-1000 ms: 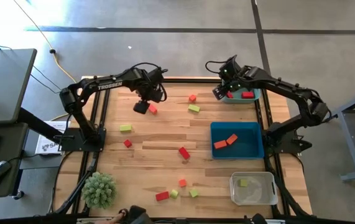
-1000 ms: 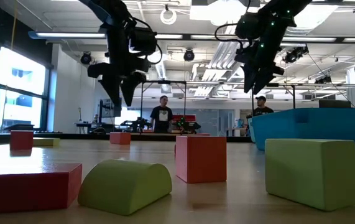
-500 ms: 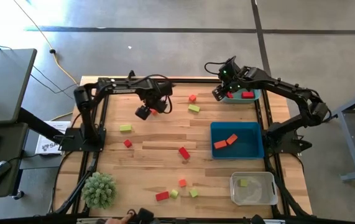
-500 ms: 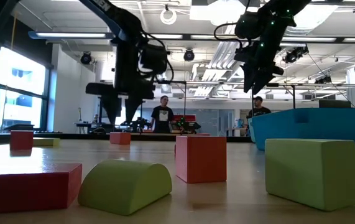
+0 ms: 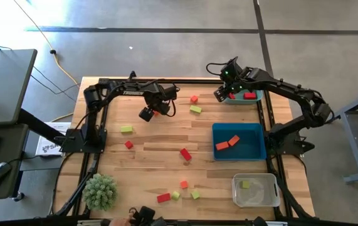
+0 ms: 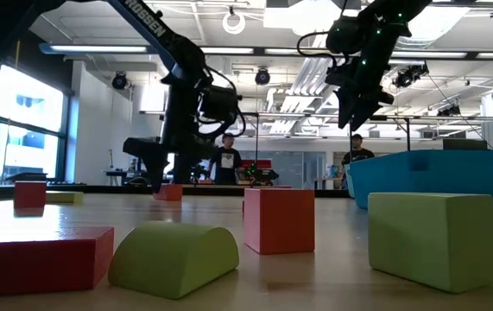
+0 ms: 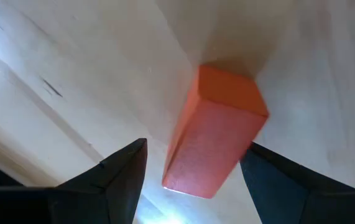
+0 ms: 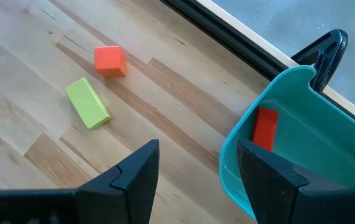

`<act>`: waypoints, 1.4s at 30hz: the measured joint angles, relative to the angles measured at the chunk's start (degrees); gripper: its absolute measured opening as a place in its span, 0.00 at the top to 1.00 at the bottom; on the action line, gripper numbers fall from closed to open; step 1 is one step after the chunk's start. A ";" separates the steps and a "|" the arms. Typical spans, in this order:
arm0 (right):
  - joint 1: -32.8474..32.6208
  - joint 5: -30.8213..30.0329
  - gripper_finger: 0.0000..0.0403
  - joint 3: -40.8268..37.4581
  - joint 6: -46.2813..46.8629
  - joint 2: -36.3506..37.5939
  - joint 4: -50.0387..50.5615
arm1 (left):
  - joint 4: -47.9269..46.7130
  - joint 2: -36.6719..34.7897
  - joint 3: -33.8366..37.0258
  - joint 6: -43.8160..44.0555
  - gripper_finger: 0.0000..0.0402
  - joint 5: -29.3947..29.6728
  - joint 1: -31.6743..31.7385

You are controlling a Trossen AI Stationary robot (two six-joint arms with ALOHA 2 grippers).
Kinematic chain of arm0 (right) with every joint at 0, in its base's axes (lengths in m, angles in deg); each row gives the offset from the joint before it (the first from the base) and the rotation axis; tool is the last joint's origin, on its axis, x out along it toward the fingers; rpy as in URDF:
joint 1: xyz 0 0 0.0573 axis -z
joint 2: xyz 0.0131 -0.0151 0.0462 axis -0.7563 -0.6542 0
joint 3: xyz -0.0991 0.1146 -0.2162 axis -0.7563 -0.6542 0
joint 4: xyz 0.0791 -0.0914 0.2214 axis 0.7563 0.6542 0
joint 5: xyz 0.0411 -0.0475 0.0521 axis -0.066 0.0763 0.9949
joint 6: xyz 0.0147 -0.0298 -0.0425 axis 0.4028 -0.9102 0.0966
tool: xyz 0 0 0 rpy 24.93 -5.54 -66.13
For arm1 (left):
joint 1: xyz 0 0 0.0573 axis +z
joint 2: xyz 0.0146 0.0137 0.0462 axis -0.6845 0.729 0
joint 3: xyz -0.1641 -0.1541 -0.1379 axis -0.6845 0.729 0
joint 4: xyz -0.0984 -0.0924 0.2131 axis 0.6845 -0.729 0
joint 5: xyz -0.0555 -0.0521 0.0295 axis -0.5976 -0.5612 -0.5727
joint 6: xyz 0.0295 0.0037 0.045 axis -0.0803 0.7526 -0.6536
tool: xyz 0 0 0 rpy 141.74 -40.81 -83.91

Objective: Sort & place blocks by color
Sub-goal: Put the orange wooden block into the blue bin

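My left gripper (image 5: 146,113) is low over the far part of the table, open. In the left wrist view its fingers (image 7: 122,174) stand on either side of an orange-red bar block (image 7: 217,134) that lies flat on the wood; I see no touch. My right gripper (image 5: 220,94) hangs open, high above the table (image 6: 354,112), at the near-left rim of the teal bin (image 8: 289,143), which holds red blocks (image 8: 265,128). An orange cube (image 8: 110,60) and a yellow-green bar (image 8: 87,102) lie on the table to the left of it.
A blue bin (image 5: 252,147) holds two orange blocks. A clear bin (image 5: 268,196) holds a green one. Loose blocks lie scattered: green (image 5: 126,129), red (image 5: 128,144), red (image 5: 185,154), and a cluster near the front (image 5: 179,191). A spiky green plant ball (image 5: 99,191) sits at the near left.
My left gripper has come down from well above the table almost to its surface, shifting a little toward the right edge and turning, and now straddles the orange-red block. The block has stayed in place. The right arm has kept still.
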State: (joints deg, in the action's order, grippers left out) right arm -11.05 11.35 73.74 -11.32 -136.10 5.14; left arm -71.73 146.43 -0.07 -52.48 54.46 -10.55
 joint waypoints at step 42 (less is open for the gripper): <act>-9.94 24.06 0.50 0.00 4.79 5.90 -10.68 | 11.04 -14.92 -0.02 32.77 0.74 -32.89 -0.54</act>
State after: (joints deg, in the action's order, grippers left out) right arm -21.00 35.41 73.74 -6.53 -130.20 -5.54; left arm -60.69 131.51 -0.09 -19.71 21.56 -11.10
